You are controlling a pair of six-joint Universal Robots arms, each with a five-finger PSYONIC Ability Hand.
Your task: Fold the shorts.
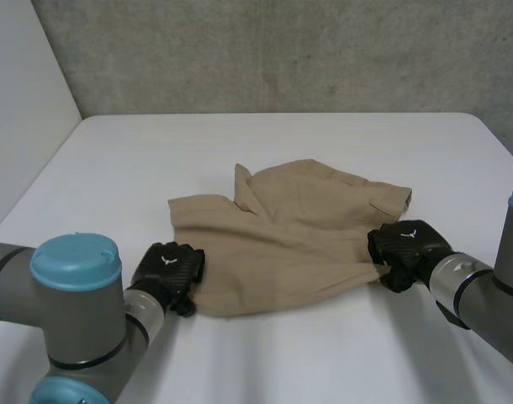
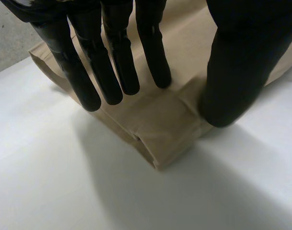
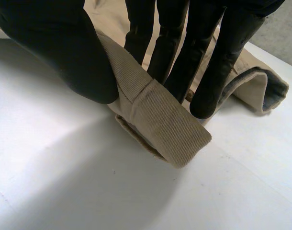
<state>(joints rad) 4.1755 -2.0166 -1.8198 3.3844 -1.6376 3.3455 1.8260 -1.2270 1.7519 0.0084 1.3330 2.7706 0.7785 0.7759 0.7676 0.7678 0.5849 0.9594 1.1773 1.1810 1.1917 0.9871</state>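
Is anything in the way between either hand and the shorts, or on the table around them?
Nothing visible. The left hand lies on the near left corner of the shorts, the right hand pinches their right edge, and the table around them holds nothing else.

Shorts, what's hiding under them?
The white table shows around the shorts. The right hand pinches one corner up, table beneath. Elsewhere the cloth covers whatever's under.

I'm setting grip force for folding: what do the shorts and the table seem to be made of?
Shorts: tan woven cloth with a matte finish, probably cotton corduroy or twill, since fine parallel ribs show on the lifted fold. Table: smooth, hard white top, perhaps laminate. It shows a soft sheen and no grain, so the exact material stays open.
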